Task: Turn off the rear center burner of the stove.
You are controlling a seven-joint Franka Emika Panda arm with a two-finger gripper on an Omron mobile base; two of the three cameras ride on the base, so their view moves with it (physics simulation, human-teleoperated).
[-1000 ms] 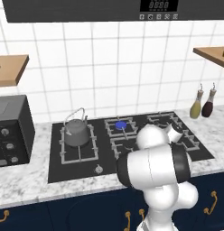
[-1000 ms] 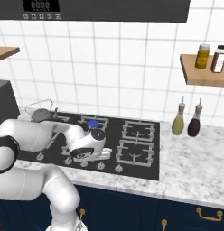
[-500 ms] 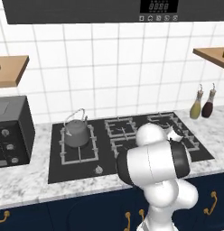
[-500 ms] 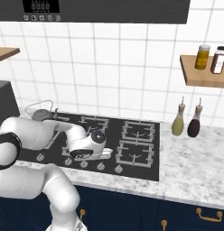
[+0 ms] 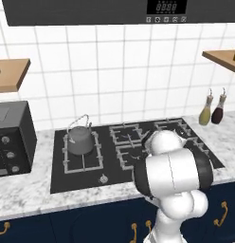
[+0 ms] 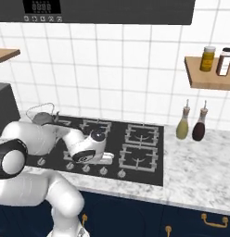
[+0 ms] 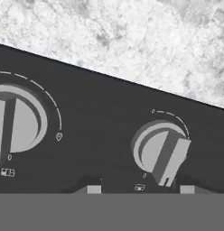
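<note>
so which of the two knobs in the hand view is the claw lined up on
The right knob, its bar tilted, sitting directly above the gap between the claw's fingertips. The left knob lies off to the side, cut by the frame.

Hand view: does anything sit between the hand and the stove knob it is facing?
Nothing visible does. The knob lies directly ahead of the hand on the stove, on bare black glass, with its lower end between the spread fingertips. A second knob sits off to one side, out of the path.
</note>
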